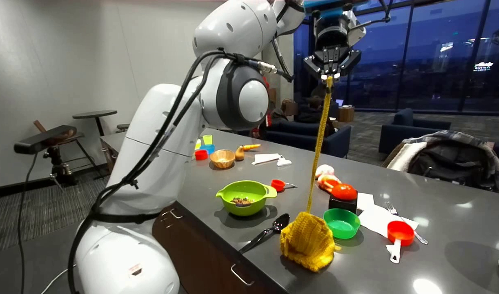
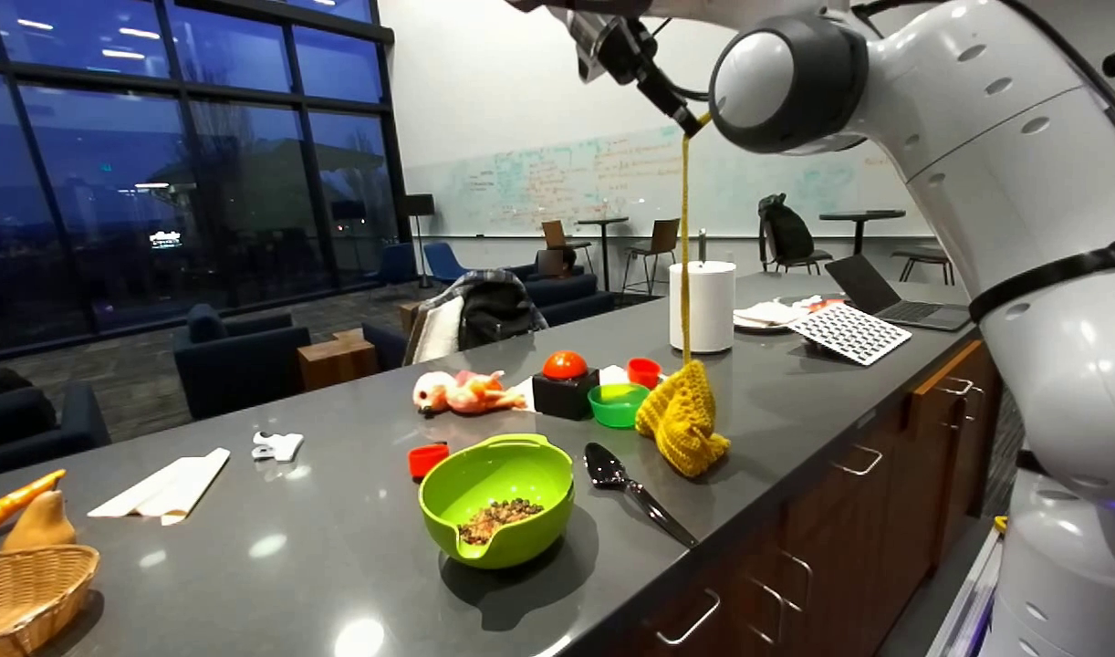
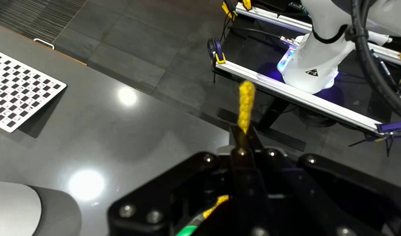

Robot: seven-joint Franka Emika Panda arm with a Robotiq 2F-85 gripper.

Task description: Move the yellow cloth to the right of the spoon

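Observation:
The yellow cloth, a knitted piece with a long thin strap, shows in an exterior view and again as cloth from the opposite side. High above the counter, my gripper is shut on the top of that strap, which runs straight down to the cloth. Whether the cloth's bottom touches the counter I cannot tell. The dark spoon lies on the counter close beside the cloth, its handle toward the drawer edge. In the wrist view the strap's end pokes out between the gripper's fingertips; most of the cloth is hidden there.
Close to the cloth stand a green cup and a black box with a red dome. A lime-green bowl sits across the spoon from it. Also around are a red scoop, a pink toy and a paper roll.

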